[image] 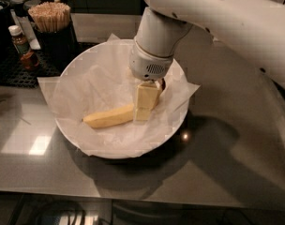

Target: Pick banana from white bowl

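Pincer [145, 108] at banana [108, 118] end, axis front-back

No words, numbers or signs can be read anywhere. The small bottle [18, 42] at ten o'clock from the white bowl [120, 154] shows no letters you can make out. The gripper [145, 106] is down in the bowl, at the three o'clock end of the banana [107, 117].
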Motion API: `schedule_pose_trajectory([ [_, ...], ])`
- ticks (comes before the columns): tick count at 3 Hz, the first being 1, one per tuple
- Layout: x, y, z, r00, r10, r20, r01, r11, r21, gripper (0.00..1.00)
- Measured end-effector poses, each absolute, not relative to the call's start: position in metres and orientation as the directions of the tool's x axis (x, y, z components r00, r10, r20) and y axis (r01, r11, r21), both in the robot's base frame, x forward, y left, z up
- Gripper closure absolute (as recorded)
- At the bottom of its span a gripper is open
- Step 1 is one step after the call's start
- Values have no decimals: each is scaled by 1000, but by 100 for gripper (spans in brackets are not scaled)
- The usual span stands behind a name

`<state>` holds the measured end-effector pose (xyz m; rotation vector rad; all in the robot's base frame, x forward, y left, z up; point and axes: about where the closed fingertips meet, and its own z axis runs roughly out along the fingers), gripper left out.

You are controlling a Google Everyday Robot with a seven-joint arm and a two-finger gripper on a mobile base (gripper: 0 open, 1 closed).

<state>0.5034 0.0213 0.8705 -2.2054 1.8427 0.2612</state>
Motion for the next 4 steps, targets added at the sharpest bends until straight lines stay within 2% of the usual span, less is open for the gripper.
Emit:
schedule_pose_trajectory([
  [1,502,27,854,190,-936,-297,-982,-185,-46,10],
  [2,499,35,844,205,-933,-295,-978,-206,-28,11],
  [3,494,40,853,220,-940,-260,-975,-207,-77,15],
  [4,485,38,875,208,-956,-206,-968,-171,-182,20],
])
